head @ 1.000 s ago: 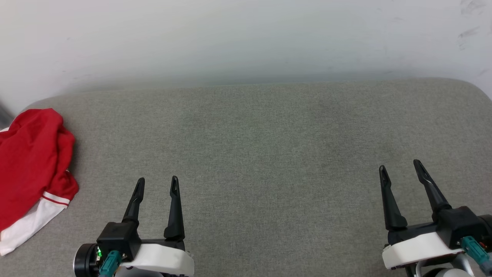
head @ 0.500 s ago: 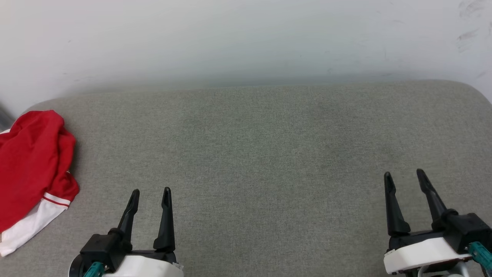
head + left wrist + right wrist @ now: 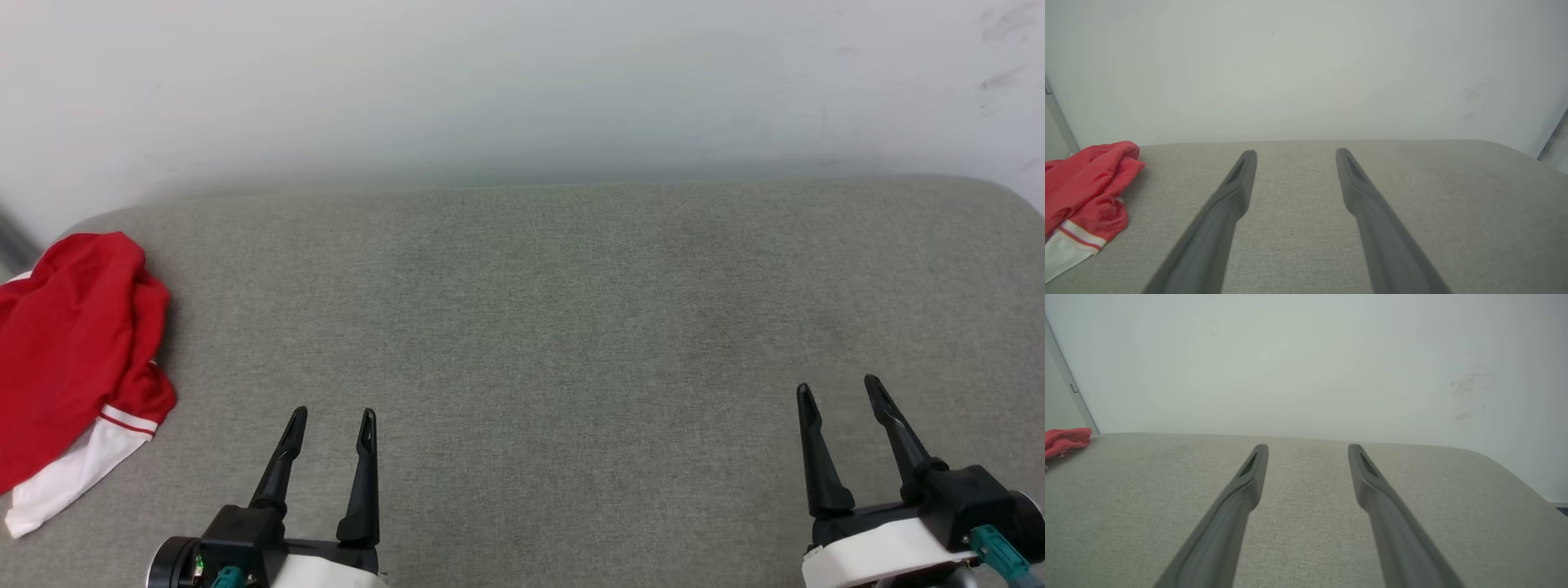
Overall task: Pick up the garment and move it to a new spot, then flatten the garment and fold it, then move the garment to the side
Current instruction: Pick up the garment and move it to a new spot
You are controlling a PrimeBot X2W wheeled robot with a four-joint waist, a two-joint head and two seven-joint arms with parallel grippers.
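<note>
The left gripper (image 3: 335,414) and the right gripper (image 3: 838,385) each have two long, thin, black fingers (image 3: 282,465) that get narrow at the tip. Up close, each finger looks dark grey with a small slot (image 3: 1239,168) near its end. The fingers grow out of a black block (image 3: 963,498) that sits on a smooth white shell (image 3: 886,549). A blue-green plug (image 3: 998,550) sticks out by each block, and the left gripper also has a round black ring (image 3: 167,563) and a tiny green light (image 3: 198,561).

Red, white-sleeved garment (image 3: 69,343); grey cushion (image 3: 571,327); dark pincers.
</note>
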